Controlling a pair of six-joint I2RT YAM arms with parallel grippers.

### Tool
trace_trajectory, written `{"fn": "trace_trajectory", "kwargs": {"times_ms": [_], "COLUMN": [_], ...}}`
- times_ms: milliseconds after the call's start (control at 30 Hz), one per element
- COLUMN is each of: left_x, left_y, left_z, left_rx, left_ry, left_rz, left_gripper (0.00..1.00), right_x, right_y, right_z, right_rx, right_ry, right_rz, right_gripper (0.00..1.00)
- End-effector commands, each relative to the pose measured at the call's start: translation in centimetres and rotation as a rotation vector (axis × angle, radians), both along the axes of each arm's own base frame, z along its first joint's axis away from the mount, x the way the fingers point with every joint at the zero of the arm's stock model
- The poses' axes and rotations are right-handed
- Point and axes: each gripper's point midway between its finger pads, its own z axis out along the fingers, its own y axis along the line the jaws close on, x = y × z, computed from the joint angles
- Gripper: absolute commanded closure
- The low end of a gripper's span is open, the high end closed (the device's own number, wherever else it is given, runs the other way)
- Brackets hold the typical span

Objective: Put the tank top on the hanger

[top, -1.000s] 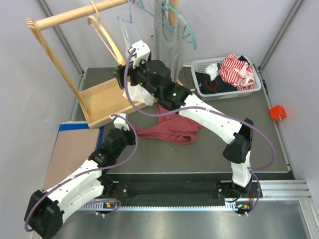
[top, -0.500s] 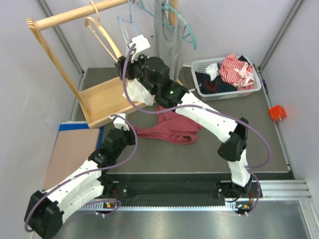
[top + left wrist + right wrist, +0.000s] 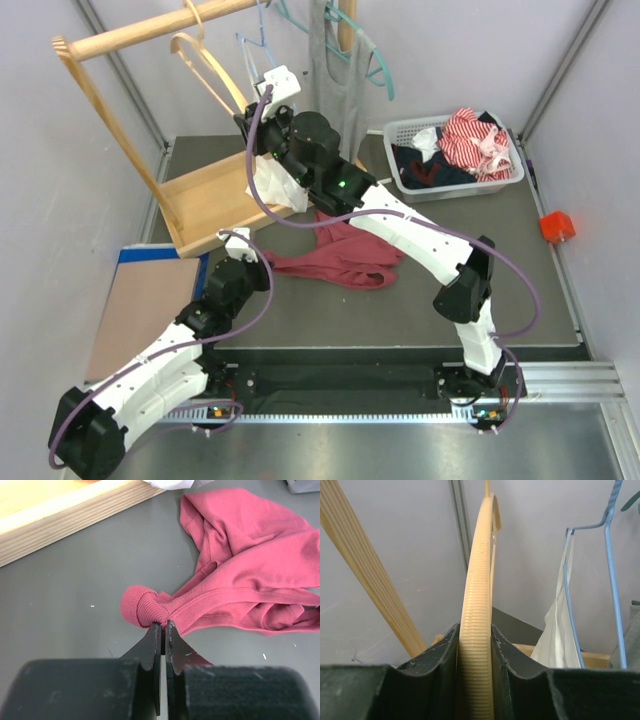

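Observation:
The maroon tank top [image 3: 345,255] lies crumpled on the dark table; in the left wrist view the tank top [image 3: 240,575] spreads to the right. My left gripper [image 3: 266,264] [image 3: 163,626] is shut on a bunched strap end at the garment's left edge. The tan hanger [image 3: 205,68] hangs by its hook from the wooden rail. My right gripper [image 3: 245,115] [image 3: 475,630] is raised to it, and both jaws press against the ribbed arm of the hanger [image 3: 477,580].
The wooden rack has a rail [image 3: 150,30] and a base [image 3: 215,200] at the back left. A blue wire hanger [image 3: 612,555] carries a white camisole [image 3: 557,630]. A grey top [image 3: 335,80] hangs behind. There is a laundry basket [image 3: 510,180] and a red cube [image 3: 557,227] at right.
My right gripper has reached up to the hanger's arm and closed onto it. The left arm and the tank top have not moved.

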Motion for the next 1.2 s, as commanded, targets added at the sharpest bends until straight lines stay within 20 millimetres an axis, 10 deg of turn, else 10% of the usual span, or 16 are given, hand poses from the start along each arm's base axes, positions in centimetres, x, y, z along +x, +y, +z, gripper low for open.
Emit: {"fn": "trace_trajectory", "kwargs": {"times_ms": [0, 1033, 1167], "left_x": [0.3, 0.7, 0.7], "left_y": [0.0, -0.3, -0.4], "left_z": [1.1, -0.4, -0.4], "left_rx": [-0.022, 0.013, 0.012], "left_ry": [-0.037, -0.006, -0.007], "left_rz": [0.008, -0.004, -0.005], "left_gripper": [1.0, 1.0, 1.0], "right_x": [-2.0, -8.7, -9.7], "right_y": [-0.8, -4.0, -5.0], "right_z": [6.2, 10.1, 7.0], "right_rx": [0.132, 0.105, 0.059], "right_ry": [-0.104, -0.241, -0.199], "right_rz": [0.038, -0.008, -0.005], "right_gripper": [1.0, 1.0, 1.0]}}
